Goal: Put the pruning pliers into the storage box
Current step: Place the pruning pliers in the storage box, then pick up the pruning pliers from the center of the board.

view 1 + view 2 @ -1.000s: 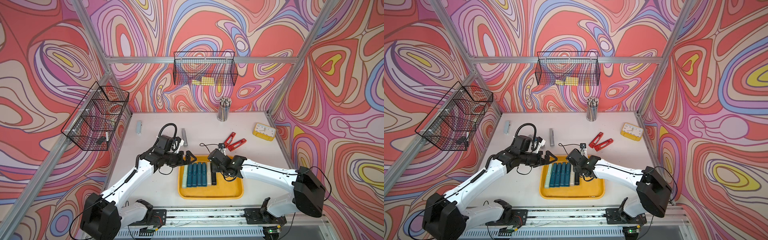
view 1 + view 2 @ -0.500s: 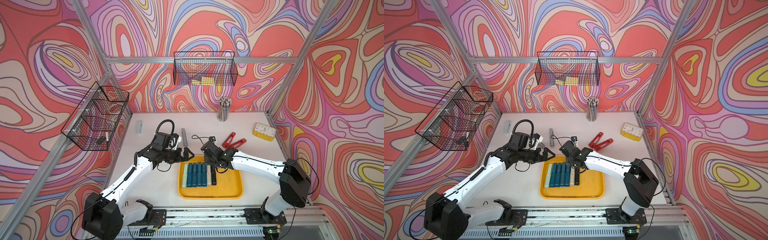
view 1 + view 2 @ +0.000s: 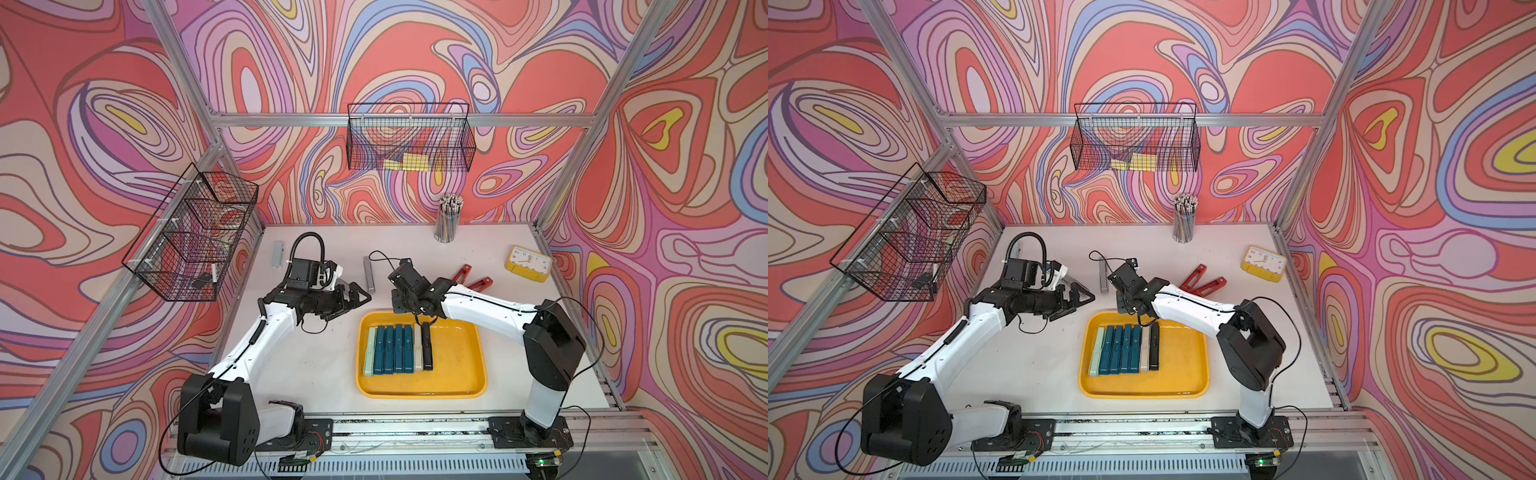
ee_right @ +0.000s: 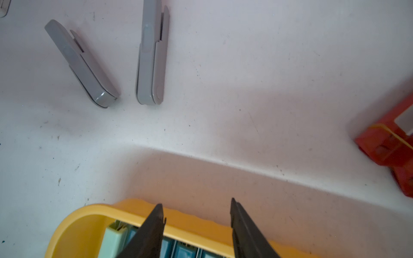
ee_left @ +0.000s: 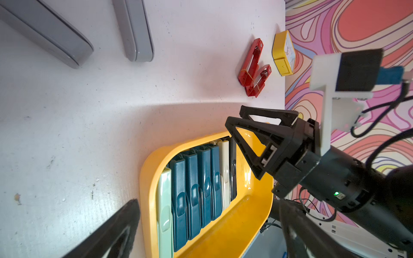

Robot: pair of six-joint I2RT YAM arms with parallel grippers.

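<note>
Storage box [image 3: 459, 390]: yellow tray lying flat on the white table [image 3: 316, 365], between the two arms and toward the near edge.
In the box: seven pruning pliers in a tight side-by-side row in its left half. The pale green pliers [image 3: 370, 353] lie against the left wall. Next come four teal pliers [image 3: 392, 349], then the beige pliers [image 3: 417, 351]. The black pliers [image 3: 427, 351] end the row on the right, touching the beige.
Outside the box: two red pliers [image 3: 461, 272] lie on the table beyond the right arm's wrist, near each other. The grey pliers [image 3: 368, 272] lie beyond the tray's far left corner. The right wrist view shows the second grey pliers [image 4: 80, 64] angled beside them. The third grey pliers [image 3: 277, 254] lie well apart, at the far left.
Right gripper [image 4: 196, 201]: fingers spread with nothing between them, held over the tray's far rim above the far ends of the row.
Left gripper [image 3: 357, 305]: fingers spread wide and empty, held above the table just off the tray's far left corner and pointing toward the right gripper.
Surroundings: yellow clock [image 3: 528, 264] at far right, cup of pens [image 3: 447, 220] at the back edge, and wire baskets on the back wall [image 3: 409, 137] and left wall [image 3: 195, 237].
</note>
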